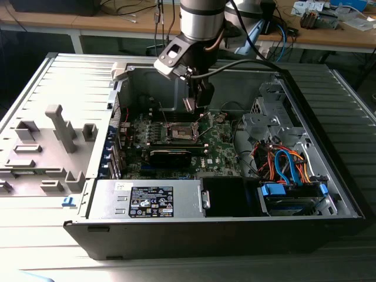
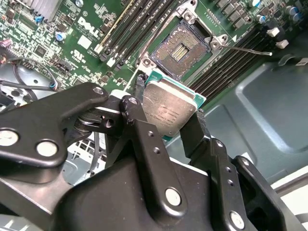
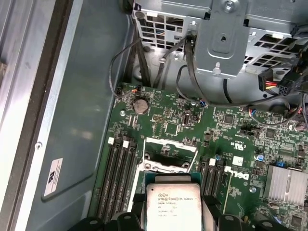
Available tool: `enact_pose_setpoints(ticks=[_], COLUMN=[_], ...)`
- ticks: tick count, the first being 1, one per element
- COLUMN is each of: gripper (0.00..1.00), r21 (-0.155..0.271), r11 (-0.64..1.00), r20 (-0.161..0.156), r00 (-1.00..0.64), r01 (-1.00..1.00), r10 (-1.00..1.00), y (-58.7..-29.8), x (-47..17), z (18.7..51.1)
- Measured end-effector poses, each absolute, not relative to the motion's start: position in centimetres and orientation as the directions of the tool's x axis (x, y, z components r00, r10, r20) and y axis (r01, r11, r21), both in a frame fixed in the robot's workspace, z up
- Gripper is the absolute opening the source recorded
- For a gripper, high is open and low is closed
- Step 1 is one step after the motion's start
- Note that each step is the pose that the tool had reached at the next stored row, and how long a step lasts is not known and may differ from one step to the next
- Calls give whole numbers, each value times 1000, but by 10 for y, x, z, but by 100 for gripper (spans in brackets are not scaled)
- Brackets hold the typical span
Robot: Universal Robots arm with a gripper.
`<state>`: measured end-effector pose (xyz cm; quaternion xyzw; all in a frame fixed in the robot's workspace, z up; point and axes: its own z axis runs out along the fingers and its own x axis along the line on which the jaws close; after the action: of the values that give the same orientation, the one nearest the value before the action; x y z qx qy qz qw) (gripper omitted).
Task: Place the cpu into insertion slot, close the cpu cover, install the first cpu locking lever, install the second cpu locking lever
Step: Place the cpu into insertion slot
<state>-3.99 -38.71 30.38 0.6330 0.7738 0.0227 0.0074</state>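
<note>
Your gripper (image 1: 198,101) hangs in the upper middle of the exterior view, clenched on the chip (image 2: 166,113), so you are on the first step: getting that chip into the socket (image 2: 180,48). Beneath the gripper, the open computer case (image 1: 176,241) takes up most of the exterior view, and the green circuit board (image 1: 220,147) lies on its floor near the centre of the frame. The socket sits bare on the board, its dark contact field exposed in the second wrist view. The cover (image 3: 168,140) looks swung up and back off it in the first wrist view, though its exact angle is hard to judge. One thin locking lever (image 2: 250,50) juts free beside the socket. Two black fingers (image 2: 195,130) pinch the chip at opposite edges, its metal top toward the cameras, and it is held in the air near the socket, not touching it. By my reading nothing is seated yet. Placing it calls for you to square the chip over the socket frame, corners matched, and lower it flat without sliding, since those contacts look delicate.
</note>
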Motion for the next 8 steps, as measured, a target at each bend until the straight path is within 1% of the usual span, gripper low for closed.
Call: enact_pose_setpoints(ticks=[8], gripper=[55], r21=[44], r11=[150], r20=[16], r00=[-151], r01=[988], r10=[988], y=[-387], x=[-40], z=[303])
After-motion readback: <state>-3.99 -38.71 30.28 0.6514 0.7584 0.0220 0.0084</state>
